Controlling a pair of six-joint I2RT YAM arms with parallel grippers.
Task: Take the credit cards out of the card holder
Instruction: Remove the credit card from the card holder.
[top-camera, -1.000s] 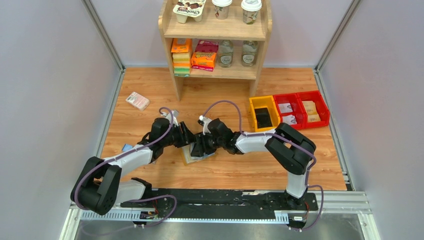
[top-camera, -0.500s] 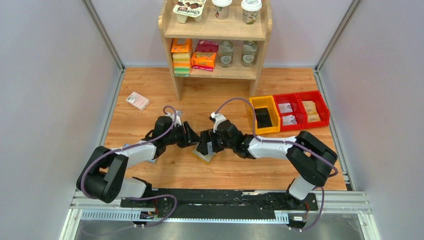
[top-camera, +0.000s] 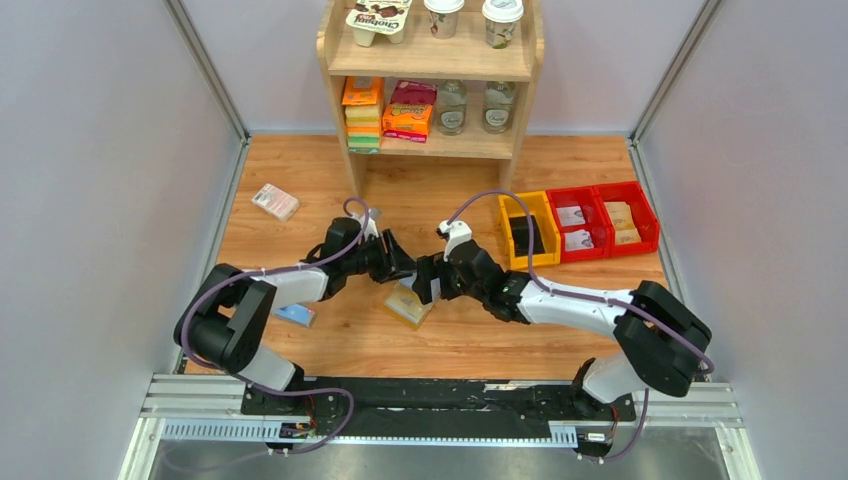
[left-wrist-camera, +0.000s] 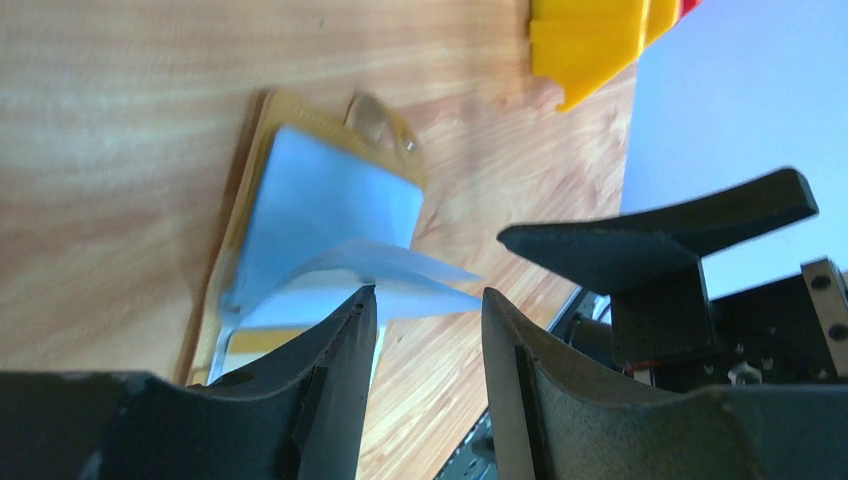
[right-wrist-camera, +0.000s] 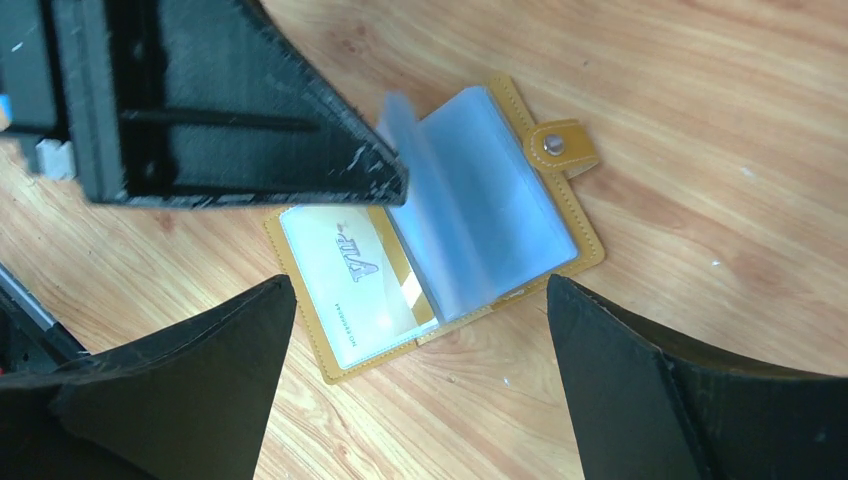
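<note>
The tan card holder (top-camera: 408, 305) lies open on the wooden table, snap tab (right-wrist-camera: 560, 145) outward. Its grey-blue clear sleeves (right-wrist-camera: 480, 210) stand half lifted. A white and gold credit card (right-wrist-camera: 350, 285) sits inside the sleeve on the holder's left half. My right gripper (right-wrist-camera: 417, 300) hovers just above the holder, open wide, nothing between its fingers. My left gripper (left-wrist-camera: 427, 300) faces it from the left, jaws apart with bare wood showing in the gap. One lifted sleeve page (left-wrist-camera: 400, 265) touches the tip of its left finger (left-wrist-camera: 345, 340).
A blue bar (top-camera: 296, 315) lies beside the left arm and a pink-white packet (top-camera: 275, 201) at the far left. The wooden shelf (top-camera: 430, 60) stands behind. A yellow bin (top-camera: 527, 235) and red bins (top-camera: 600, 220) sit to the right.
My right gripper has opened wide and let go of the card holder. Both grippers have shifted right and slightly away. The holder now lies open on the table.
</note>
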